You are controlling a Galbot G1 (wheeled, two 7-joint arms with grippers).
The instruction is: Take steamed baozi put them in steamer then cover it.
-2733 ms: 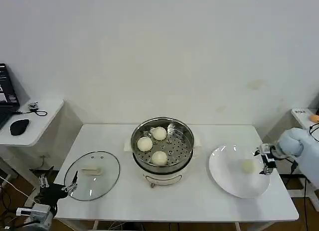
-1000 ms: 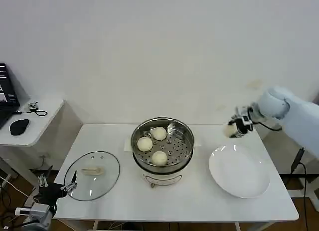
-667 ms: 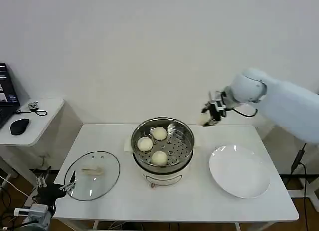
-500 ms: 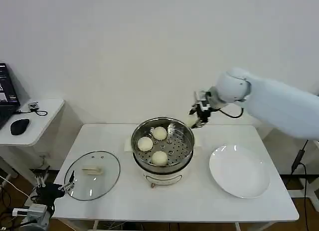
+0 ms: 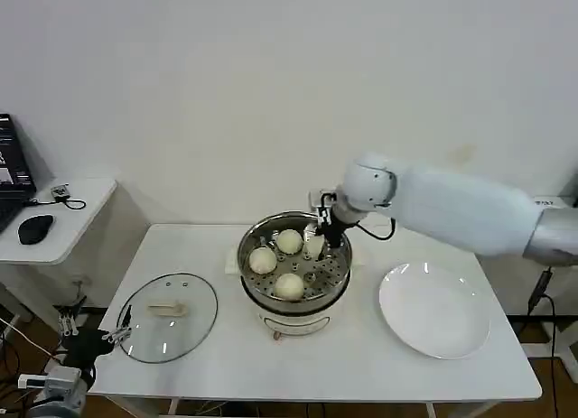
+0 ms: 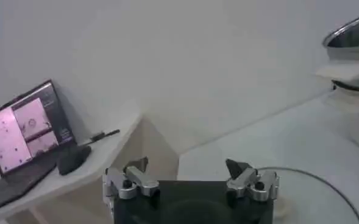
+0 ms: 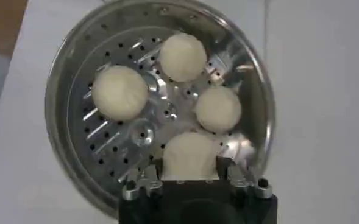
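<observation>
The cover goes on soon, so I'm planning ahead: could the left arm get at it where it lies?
Probably yes. The cover lies flat on the table with its handle up and nothing on it. The left gripper, fingers open, sits at its near edge; the right gripper is away over the steamer.

White table (image 5: 361,364) carries steamer (image 5: 295,305), cover (image 5: 168,318), plate (image 5: 435,311).

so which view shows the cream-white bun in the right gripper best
The right wrist view: the cream-white bun sits between the right gripper fingers, above the shiny round steel steamer holding three more buns. The head view shows it small, partly hidden by the gripper. The left wrist view catches just the steamer's edge and part of a bun inside.
</observation>
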